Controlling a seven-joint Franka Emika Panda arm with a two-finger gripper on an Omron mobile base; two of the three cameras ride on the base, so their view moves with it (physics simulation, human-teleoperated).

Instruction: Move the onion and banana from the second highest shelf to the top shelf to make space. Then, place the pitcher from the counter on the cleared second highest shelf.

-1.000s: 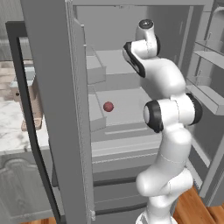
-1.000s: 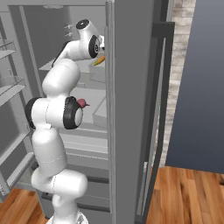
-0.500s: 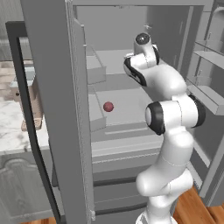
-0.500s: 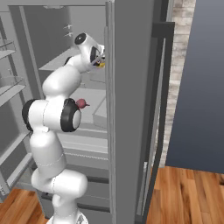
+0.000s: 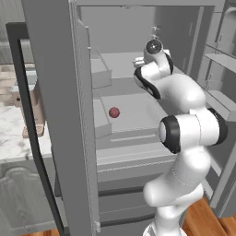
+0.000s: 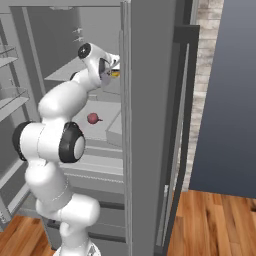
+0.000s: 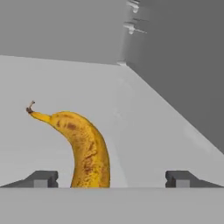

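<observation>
Between the two spread fingertips of the end effector [image 7: 112, 179], the banana [image 7: 83, 146] lies on the top shelf [image 7: 144, 131], its thick end nearest the hand and its long axis running away from it, curving off to the stem at the far left of the hand view. Neither fingertip [image 7: 41, 178] touches the fruit: the left one stands just beside its near end, the right one well apart, so the jaws are wide and pinch nothing, and I judge the banana set down and let go. A straight pull back along the hand's own line looks the safest way out, since a sideways sweep toward the left fingertip could knock the fruit. To the right of the hand, the fridge's side wall [image 7: 183, 65] rises close by and limits swing that way; bare shelf stretches behind the banana to the back corner. One level down, seen from the left base view, the onion [image 5: 114, 112] sits alone on the second highest shelf [image 5: 138, 103], below and to the left of the hand, with open slab all round it and the shelf's pale front lip nearer the robot. Reaching it calls for withdrawing clear of the top slab's front edge, then dropping and going in again.
</observation>
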